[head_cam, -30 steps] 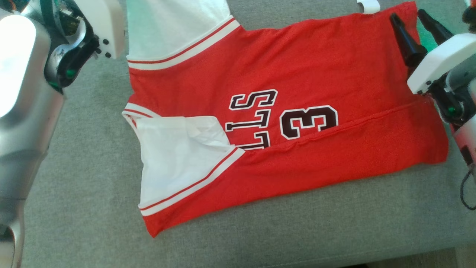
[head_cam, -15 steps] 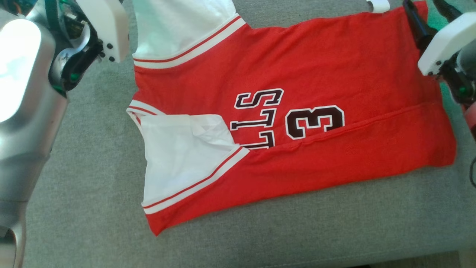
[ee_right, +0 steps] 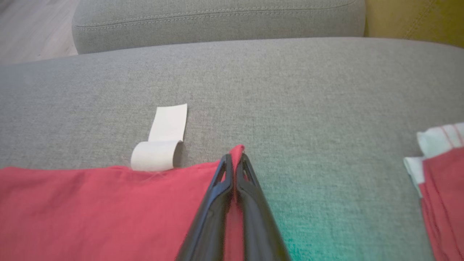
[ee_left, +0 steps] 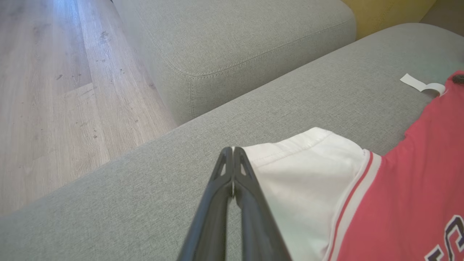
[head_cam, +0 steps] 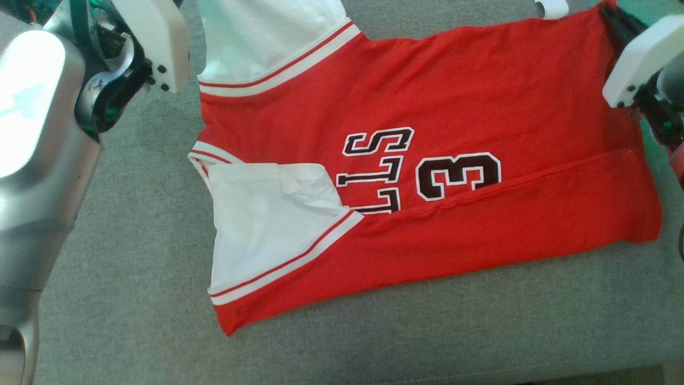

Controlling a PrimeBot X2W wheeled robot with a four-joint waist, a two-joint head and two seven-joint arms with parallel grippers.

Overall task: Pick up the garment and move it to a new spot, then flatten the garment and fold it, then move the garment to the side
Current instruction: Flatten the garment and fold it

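The garment [head_cam: 427, 107] is a red jersey with white sleeves and black lettering, lying flat on the grey sofa cushion [head_cam: 133, 267] with its near edge folded over. My right gripper [ee_right: 235, 156] is shut on the far right corner of the red hem, and a tip of red cloth sticks up between its fingers [head_cam: 614, 21]. My left gripper [ee_left: 233, 149] is shut at the edge of the far white sleeve [ee_left: 301, 174], with a sliver of white cloth showing between its fingers.
A curled white label sticks out from the jersey's far side edge. A second grey cushion [ee_left: 235, 43] stands behind, with wooden floor [ee_left: 54, 90] to its left. Another red and white cloth [ee_right: 442, 188] lies to the right.
My right gripper moved to the far hem corner with open fingers and has now closed on it. The head view has shifted slightly. The left gripper stays shut.
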